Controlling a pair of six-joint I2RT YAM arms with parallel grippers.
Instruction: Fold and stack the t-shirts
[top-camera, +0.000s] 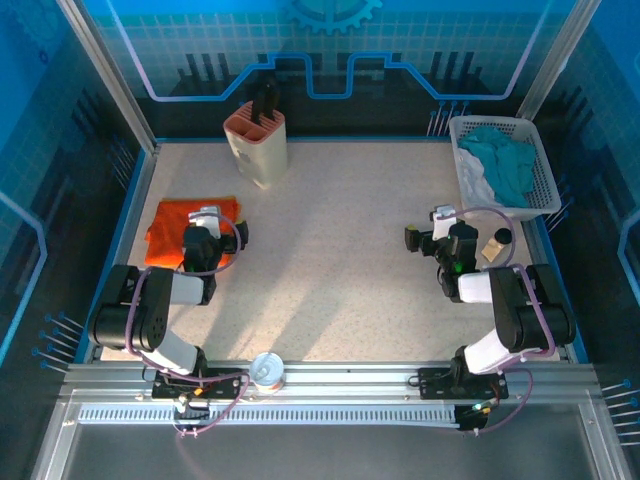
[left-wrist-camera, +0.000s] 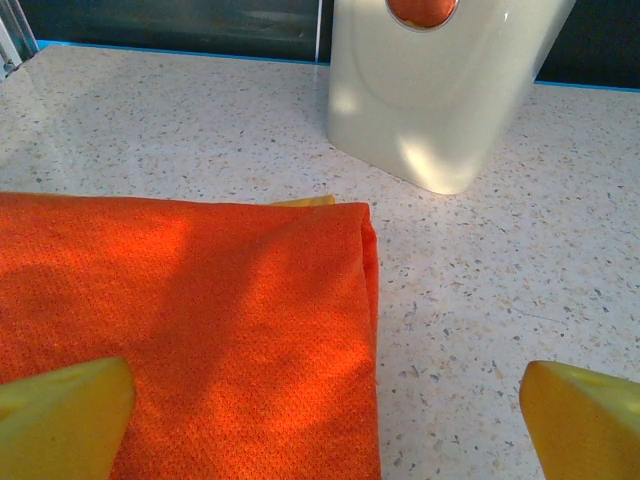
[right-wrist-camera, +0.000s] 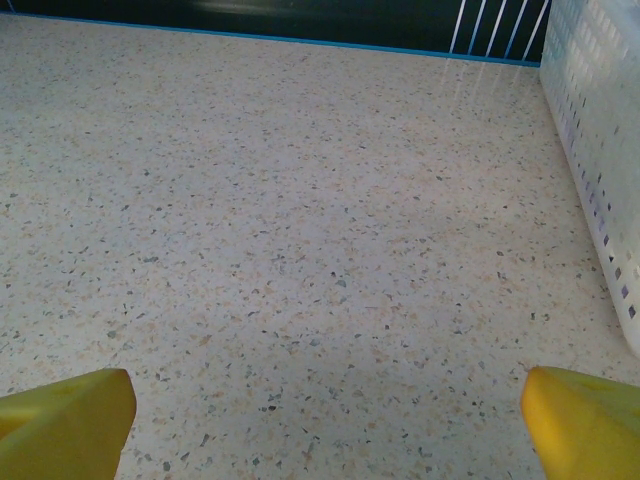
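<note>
left gripper (left-wrist-camera: 325, 425) and right gripper (right-wrist-camera: 325, 425) gape empty; folded orange-red cloth t-shirt (left-wrist-camera: 200, 330) covers mustard-yellow t-shirt (left-wrist-camera: 305, 201); stacking looks done.

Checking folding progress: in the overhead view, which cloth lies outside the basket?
The orange-red t-shirt, folded on the table's left; the teal cloth and white cloth sit in the basket.

t-shirts (top-camera: 172, 228): 2, probably | basket (top-camera: 547, 183): 1 | holder (top-camera: 258, 150): 1

The yellow t-shirt (left-wrist-camera: 305, 201) lies almost wholly hidden under the orange-red t-shirt (left-wrist-camera: 200, 330), one corner showing.
</note>
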